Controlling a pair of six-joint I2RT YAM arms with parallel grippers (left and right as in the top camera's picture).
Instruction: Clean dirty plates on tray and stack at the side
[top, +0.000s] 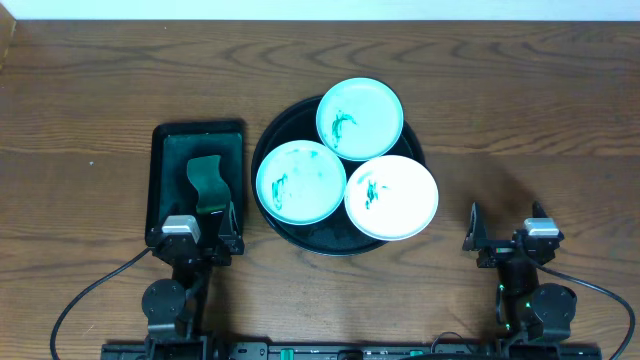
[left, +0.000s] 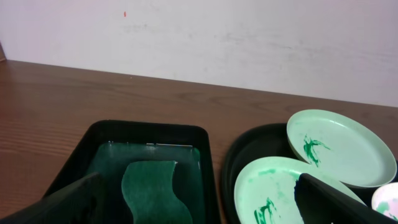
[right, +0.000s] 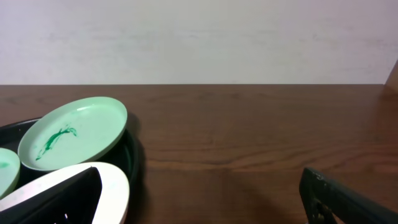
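I see the tray (top: 318, 240) mid-table carrying a far plate (top: 359, 118), a left plate (top: 301, 182) and a right plate (top: 391, 196), rims touching. Left of it sits a basin (top: 157, 190) holding a sponge (top: 207, 183).

Overhead, you see little more than the rim of the round black tray (top: 280, 125); the white plate (top: 391, 197), left green plate (top: 301, 182) and far green plate (top: 359, 119) cover the rest. In your left wrist view the sponge (left: 152, 193) runs off the bottom edge and the white plate (left: 388, 199) is a mere sliver. In your right wrist view the left green plate (right: 7, 171) is a sliver at the left edge.
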